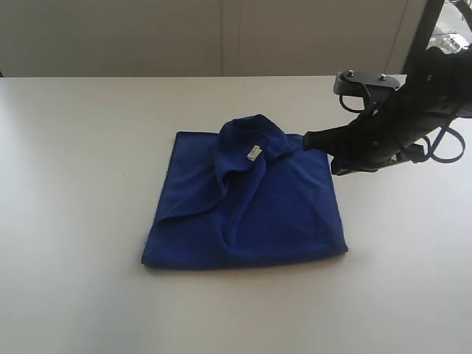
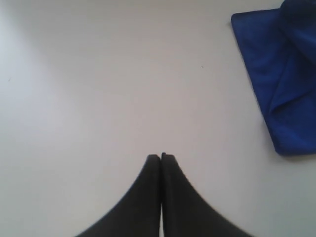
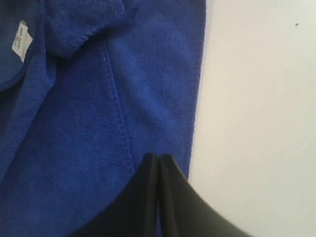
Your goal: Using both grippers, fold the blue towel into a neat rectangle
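Folding stage, seen from the exterior view with clock directions taken from the cloth's centre. The blue towel (image 1: 251, 214) lies on the table (image 1: 81, 147) near its middle, spread out but rumpled, not yet folded into a rectangle. The job appears to be at an early stage: a loose flap runs from 12 toward 8 o'clock, and a bunched hump (image 1: 251, 131) carrying the white tag (image 1: 254, 154) stands up at 12 o'clock.

The right gripper (image 1: 308, 139) sits at about 2 o'clock, at the towel's far right corner. In its wrist view the 2 fingers are pressed together with no cloth between them, their tips over the towel just inside the side hem; whether they touch the cloth cannot be told.

The left gripper (image 2: 161, 157) is outside the exterior view. Its wrist view shows its fingers also pressed together, over bare table, with the towel well apart from them.

The step in hand looks like spreading out the rumpled towel. The next move probably calls for flattening or re-laying the hump at 12 o'clock: fingers would need to part, pinch the raised corner, and draw it level with the lower layer's edges.
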### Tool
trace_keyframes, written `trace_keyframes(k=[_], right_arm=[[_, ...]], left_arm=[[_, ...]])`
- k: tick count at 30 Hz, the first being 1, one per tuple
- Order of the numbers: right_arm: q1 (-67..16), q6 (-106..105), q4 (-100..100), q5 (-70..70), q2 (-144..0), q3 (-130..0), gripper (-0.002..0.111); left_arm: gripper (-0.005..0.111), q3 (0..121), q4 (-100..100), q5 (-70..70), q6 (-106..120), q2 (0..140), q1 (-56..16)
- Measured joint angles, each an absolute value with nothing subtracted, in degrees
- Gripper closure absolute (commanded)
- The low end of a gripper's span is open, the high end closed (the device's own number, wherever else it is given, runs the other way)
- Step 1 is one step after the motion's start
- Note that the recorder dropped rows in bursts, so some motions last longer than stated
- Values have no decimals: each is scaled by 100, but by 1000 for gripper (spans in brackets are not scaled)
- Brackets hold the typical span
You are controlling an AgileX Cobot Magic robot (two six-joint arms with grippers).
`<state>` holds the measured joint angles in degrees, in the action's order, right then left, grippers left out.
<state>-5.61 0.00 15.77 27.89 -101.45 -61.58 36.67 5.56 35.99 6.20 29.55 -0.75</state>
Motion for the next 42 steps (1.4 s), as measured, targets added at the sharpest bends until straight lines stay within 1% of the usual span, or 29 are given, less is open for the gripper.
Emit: trace_keyframes(k=[5,8,12,16,18,20,24,27,30,32,37,42], right_arm=[[-561,0,1653,2531,-10155,-6148,108],[-561,0,1823,2204,-10219,-6148,108],[-561,0,2076,2090,-10541,-6443,108],[-561,0,2289,2280,-10945,-6940,108],[-561,0,2440,2437,-11153,-7265,105],[-561,0,2590,2563,-11363,-7602,100],[-561,0,2708,2736,-11730,-8164,91],[-561,0,2744,2852,-11976,-8424,88],[-561,0,2820,2858,-12128,-8502,86],[-561,0,2820,2803,-12227,-8513,84],[-561,69,2820,2547,-12442,-8513,73],[-561,155,2833,2424,-12547,-8548,72]], left_arm=[[107,3667,826,3300,620,3016,-75],[107,3667,1171,3179,641,3336,-75],[107,3678,1848,3129,1088,4364,-75],[107,3918,2569,3118,1688,5542,-75],[107,4123,2731,3038,1807,5987,-75],[107,4376,2756,2888,1870,6394,-156],[107,4857,2505,2746,1915,6975,-686],[107,5015,2292,2716,1915,7340,-1092],[107,5027,2247,2678,1903,7633,-1302],[107,5031,2213,2649,1890,7783,-1362],[107,5031,2161,2626,1855,7970,-1393],[107,5040,2161,2626,1855,7968,-1393]])
